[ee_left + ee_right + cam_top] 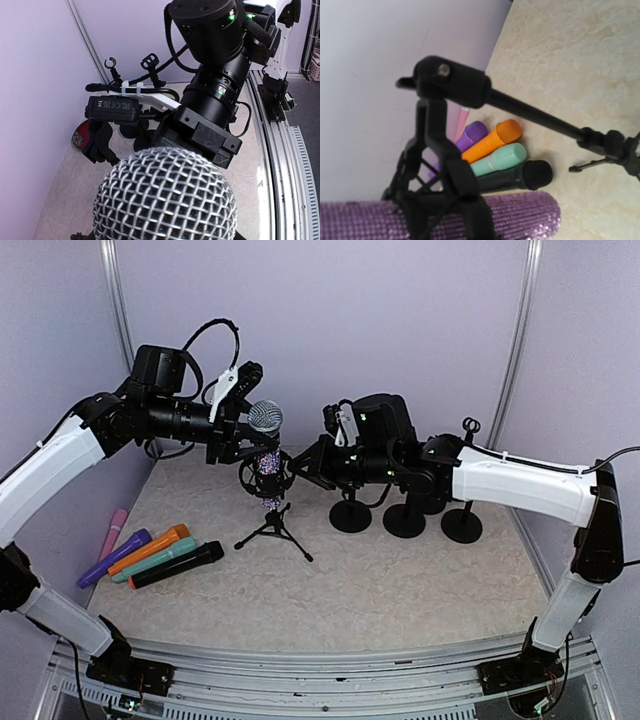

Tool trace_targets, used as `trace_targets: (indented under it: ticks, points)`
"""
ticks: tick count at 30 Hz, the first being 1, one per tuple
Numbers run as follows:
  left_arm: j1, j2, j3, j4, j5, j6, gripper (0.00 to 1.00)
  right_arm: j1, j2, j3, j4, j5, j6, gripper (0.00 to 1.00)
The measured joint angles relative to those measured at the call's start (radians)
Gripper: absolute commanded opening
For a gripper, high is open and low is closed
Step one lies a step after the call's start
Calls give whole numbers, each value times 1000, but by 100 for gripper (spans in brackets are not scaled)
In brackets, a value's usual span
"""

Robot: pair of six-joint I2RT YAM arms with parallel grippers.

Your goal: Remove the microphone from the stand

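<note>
The microphone (pixel 266 418) has a silver mesh head and a purple glitter body. It stands upright in the black clip of a small tripod stand (pixel 275 530) in the middle of the table. My left gripper (pixel 248 445) comes in from the left and is shut on the microphone just below its head, which fills the bottom of the left wrist view (pixel 165 197). My right gripper (pixel 303 466) reaches in from the right and is shut on the stand's clip (pixel 432 145). The purple body (pixel 520 217) lies across the bottom of the right wrist view. Neither gripper's fingertips show in its wrist view.
Several loose microphones lie in a fan at the left: pink (pixel 112 532), purple (pixel 115 557), orange (pixel 150 548), green (pixel 155 562) and black (pixel 178 565). Four round-based stands (pixel 405 520) stand at the back right under my right arm. Walls close in on three sides.
</note>
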Motion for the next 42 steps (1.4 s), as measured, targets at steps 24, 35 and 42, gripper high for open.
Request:
trace_targets:
  ticks: [24, 35, 42]
  points:
    - [117, -137, 285, -44, 15, -75, 29, 0, -25, -5, -50, 61, -36, 0]
    - [451, -185, -44, -119, -262, 183, 25, 0, -26, -3, -54, 68, -60, 0]
    - [470, -65, -332, -74, -495, 389, 23, 0, -26, -3, -54, 68, -75, 0]
